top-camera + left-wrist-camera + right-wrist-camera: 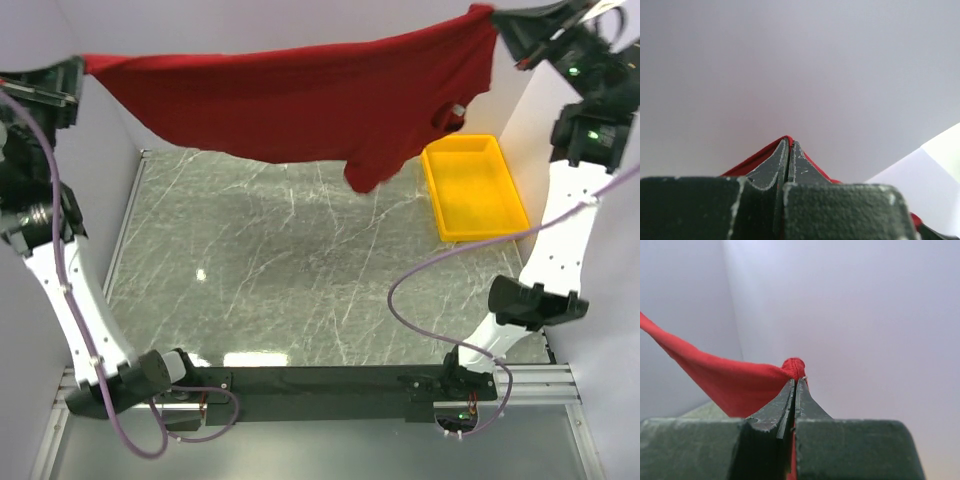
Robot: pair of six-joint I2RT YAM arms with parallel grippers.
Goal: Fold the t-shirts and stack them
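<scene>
The dark red t-shirt hangs stretched in the air across the back of the table, high above the marble top. My left gripper is shut on its left corner, and my right gripper is shut on its right corner. A sleeve droops down near the middle right, by the neck opening. In the left wrist view red cloth edges the shut left gripper. In the right wrist view the cloth bunches at the tip of the shut right gripper and stretches off to the left.
A yellow plastic tray sits at the back right of the marble table. White walls close in the left, back and right sides. The arm bases stand at the near edge.
</scene>
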